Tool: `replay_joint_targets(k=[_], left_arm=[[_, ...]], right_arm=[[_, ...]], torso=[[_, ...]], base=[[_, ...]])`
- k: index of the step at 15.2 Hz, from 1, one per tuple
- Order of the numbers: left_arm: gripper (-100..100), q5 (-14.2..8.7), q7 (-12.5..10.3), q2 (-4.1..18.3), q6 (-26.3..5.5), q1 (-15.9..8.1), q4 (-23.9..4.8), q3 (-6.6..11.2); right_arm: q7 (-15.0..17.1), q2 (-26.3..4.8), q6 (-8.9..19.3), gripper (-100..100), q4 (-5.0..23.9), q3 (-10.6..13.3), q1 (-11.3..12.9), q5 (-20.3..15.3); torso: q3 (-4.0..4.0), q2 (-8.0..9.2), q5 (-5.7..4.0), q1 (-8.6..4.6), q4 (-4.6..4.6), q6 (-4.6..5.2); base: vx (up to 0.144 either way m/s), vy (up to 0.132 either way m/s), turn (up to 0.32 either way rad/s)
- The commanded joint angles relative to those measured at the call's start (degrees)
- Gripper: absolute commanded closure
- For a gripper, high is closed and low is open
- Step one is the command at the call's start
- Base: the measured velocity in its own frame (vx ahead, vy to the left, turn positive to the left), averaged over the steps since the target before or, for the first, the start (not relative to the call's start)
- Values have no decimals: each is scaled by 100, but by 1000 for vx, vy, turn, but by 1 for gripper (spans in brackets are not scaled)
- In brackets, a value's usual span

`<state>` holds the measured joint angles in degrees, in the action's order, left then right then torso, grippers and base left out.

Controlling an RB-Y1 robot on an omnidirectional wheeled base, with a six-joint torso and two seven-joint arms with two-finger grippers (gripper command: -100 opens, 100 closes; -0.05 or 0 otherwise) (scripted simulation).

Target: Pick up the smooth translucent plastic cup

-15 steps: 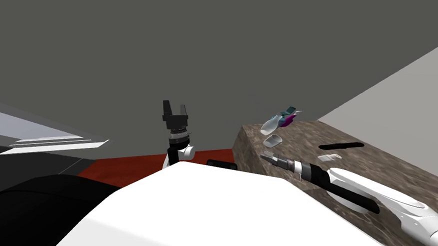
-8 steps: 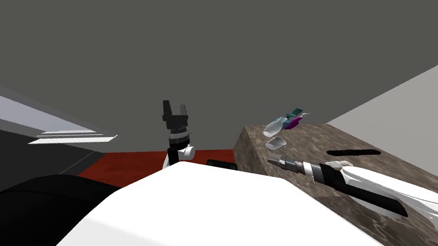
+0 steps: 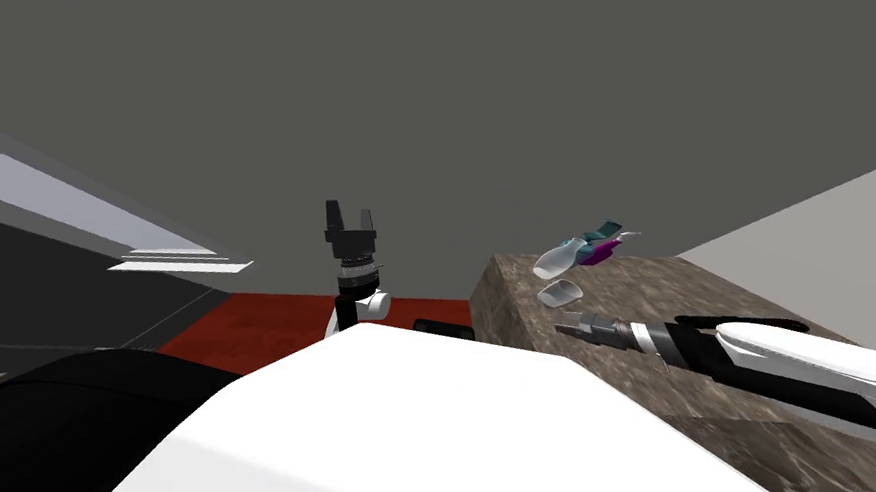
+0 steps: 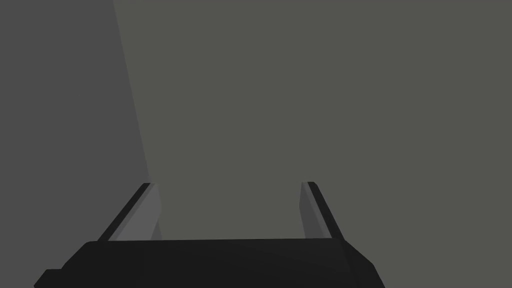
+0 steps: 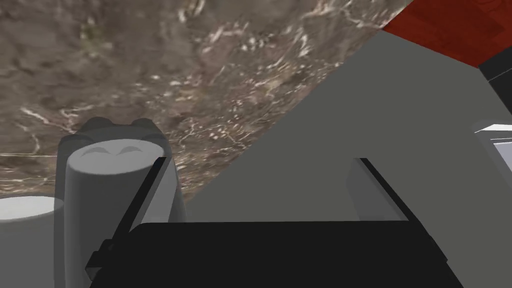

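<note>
At far left in the head view, a black rounded mass (image 3: pixel 90 412) sits low, with red floor (image 3: pixel 262 320) beyond it. Next to the right, my left jaws are raised upright above the chest tip, well apart from the desk. In the left wrist view their two fingers (image 4: pixel 150 215) stand wide apart with nothing between them: released.

Further right stands the desk (image 3: pixel 651 283), with a brown marbled top. Near its left end lies the translucent cup (image 3: pixel 559 294), pale and tilted. Just beyond it lies a second translucent vessel (image 3: pixel 558 260), touching or overlapping a teal item (image 3: pixel 607 230) and a purple item (image 3: pixel 607 250).

My right arm reaches in from the right, low over the desk. My right jaws point left past the translucent cup, their tips beside it on its near side. In the right wrist view their fingers (image 5: pixel 367 197) stand apart and grasp nothing: released. A grey cylinder (image 5: pixel 107 200) with two small bumps at its rim stands on the desk (image 5: pixel 200 75) outside the gap, just beside one finger. A white cylinder (image 5: pixel 25 225) stands beside that. I cannot tell which of these is the cup.

At far right, a light grey wall (image 3: pixel 825 221) rises behind the desk.
</note>
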<state>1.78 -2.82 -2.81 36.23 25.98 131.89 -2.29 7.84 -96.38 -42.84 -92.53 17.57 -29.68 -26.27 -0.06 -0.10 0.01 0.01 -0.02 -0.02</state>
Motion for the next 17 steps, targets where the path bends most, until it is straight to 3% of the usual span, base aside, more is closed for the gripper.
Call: replay_joint_targets(k=[1,10,12,13,16,17], left_arm=[[0,0,0,0,0,0,0,0],[0,0,0,0,0,0,0,0],[0,0,0,0,0,0,0,0],[0,0,0,0,0,1,0,0],[0,0,0,0,0,0,0,0],[0,0,0,0,0,0,0,0]], right_arm=[[-7,-286,-76,-100,187,37,-30,-77],[38,-1435,-216,-100,649,186,1,-356],[38,-1437,-216,-100,649,186,1,-356],[48,-1686,-254,-100,749,214,16,-420],[53,-1849,-282,-100,807,231,29,-461],[48,-1792,-243,-100,742,250,25,-393]], torso=[[0,0,0,0,0,0],[-2,-4,4,11,-1,-2],[-4,-7,4,15,-2,0],[-2,-4,2,12,-1,3],[-4,-7,5,19,-2,0],[-5,-8,5,24,-2,-1]], base=[[4,-2,149],[9,7,125],[15,17,69],[18,23,79],[22,37,118],[16,31,45]])
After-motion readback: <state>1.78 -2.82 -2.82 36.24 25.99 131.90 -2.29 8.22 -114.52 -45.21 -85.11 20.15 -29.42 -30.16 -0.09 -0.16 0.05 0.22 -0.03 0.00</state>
